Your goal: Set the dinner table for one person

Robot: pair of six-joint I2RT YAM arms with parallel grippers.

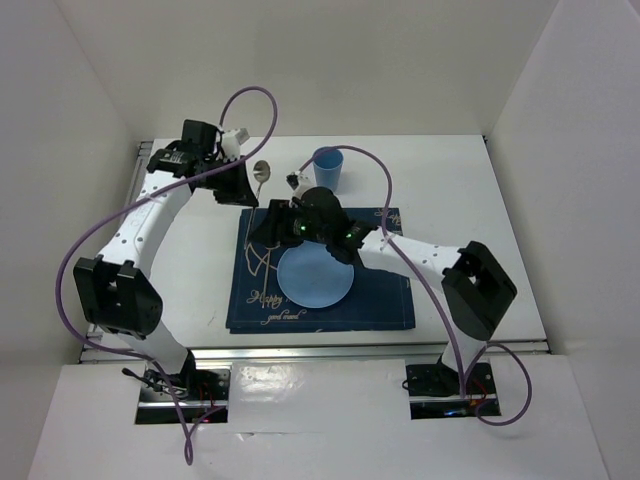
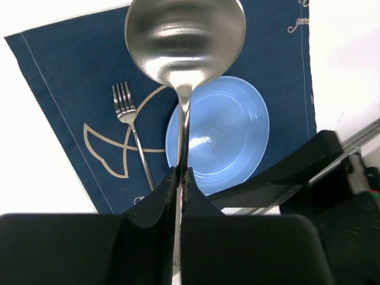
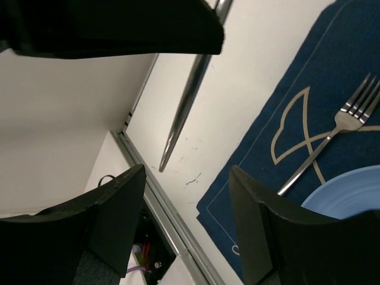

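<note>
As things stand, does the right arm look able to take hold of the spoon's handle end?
Probably yes. The right gripper is open, and the spoon, pinched in the left gripper, has its handle end sticking out bare just ahead of the open jaws, with nothing between them.

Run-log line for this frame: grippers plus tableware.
left gripper: shut on spoon, aloft | right gripper: open, empty | fork, plate: on placemat | cup: beyond placemat

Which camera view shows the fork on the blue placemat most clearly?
The left wrist view: the fork lies whole and sharp on the placemat, beside the plate. The right wrist view shows it near the frame's edge. In the top view I cannot make it out.
</note>
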